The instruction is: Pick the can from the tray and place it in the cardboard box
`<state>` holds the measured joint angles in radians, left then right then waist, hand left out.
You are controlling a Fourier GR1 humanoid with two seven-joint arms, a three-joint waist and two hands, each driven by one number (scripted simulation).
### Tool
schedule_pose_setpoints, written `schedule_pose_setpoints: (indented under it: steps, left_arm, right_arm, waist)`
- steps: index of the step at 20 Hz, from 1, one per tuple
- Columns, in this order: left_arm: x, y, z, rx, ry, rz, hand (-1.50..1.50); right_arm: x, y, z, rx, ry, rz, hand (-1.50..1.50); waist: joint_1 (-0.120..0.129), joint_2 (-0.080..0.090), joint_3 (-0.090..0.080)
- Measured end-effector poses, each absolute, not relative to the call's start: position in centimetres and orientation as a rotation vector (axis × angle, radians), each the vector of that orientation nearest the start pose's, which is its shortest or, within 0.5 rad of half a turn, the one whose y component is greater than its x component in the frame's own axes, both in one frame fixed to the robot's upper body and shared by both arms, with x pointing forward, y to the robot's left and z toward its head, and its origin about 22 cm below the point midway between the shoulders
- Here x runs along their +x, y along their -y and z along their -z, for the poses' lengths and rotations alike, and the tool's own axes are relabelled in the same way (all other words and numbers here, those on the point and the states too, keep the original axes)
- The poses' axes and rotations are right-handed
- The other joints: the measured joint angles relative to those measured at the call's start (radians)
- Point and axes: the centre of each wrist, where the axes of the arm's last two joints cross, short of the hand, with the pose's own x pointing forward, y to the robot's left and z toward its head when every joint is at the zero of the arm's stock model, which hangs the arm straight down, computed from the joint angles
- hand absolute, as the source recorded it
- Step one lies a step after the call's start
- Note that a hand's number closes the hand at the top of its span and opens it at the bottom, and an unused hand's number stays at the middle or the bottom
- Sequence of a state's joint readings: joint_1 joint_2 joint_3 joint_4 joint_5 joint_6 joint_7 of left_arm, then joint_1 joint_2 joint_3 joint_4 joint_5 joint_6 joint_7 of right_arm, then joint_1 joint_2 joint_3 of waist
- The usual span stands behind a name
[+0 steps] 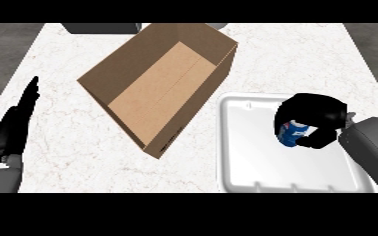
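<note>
Right robot hand (314, 114): black fingers curled round the can, so it's basically got hold of it already; most of the can is hidden under the palm.
Can (293, 133): blue, only its lower part peeks out below the fingers, over the white tray. Can't tell if it's lifted or touching, and its axis is hard to read under the hand.
Tray (251, 170): white, at the worktop's right side, just beside the box's near corner.
Cardboard box (159, 87): open, set diagonally, up and left of the can. So I'd guess the carry goes leftwards and away.
Left robot hand (18, 117): resting at the left edge, fingers straight, holding nothing, well apart from the can.
Worktop (74, 145): pale marble.
</note>
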<state>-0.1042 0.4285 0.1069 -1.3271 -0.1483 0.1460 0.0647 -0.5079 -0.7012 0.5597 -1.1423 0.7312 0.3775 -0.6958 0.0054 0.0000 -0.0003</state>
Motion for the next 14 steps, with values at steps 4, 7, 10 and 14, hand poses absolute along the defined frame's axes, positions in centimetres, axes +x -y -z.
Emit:
schedule_pose_setpoints:
  steps: [4,7,10,14]
  left_arm:
    - [26.5,-36.2,-1.7,0.644,1.367,0.209,0.0]
    - [26.6,-35.9,-1.8,0.646,1.364,0.206,0.0]
    - [26.2,-36.2,-1.7,0.649,1.36,0.209,0.0]
    - [26.0,-36.3,-1.6,0.656,1.358,0.204,0.0]
  right_arm:
    - [33.9,29.4,-4.7,-0.116,1.42,-1.981,1.5]
    - [34.3,28.4,-4.1,-0.205,1.457,-1.916,1.5]
    - [34.3,28.1,-3.3,-0.367,1.433,-1.733,1.5]
    - [34.4,27.5,-2.9,-0.595,1.385,-1.485,1.5]
  waist:
    - [0.0,0.0,0.0]
    - [-0.002,-0.001,-0.001]
    - [-0.007,-0.007,-0.004]
    - [-0.014,-0.01,-0.005]
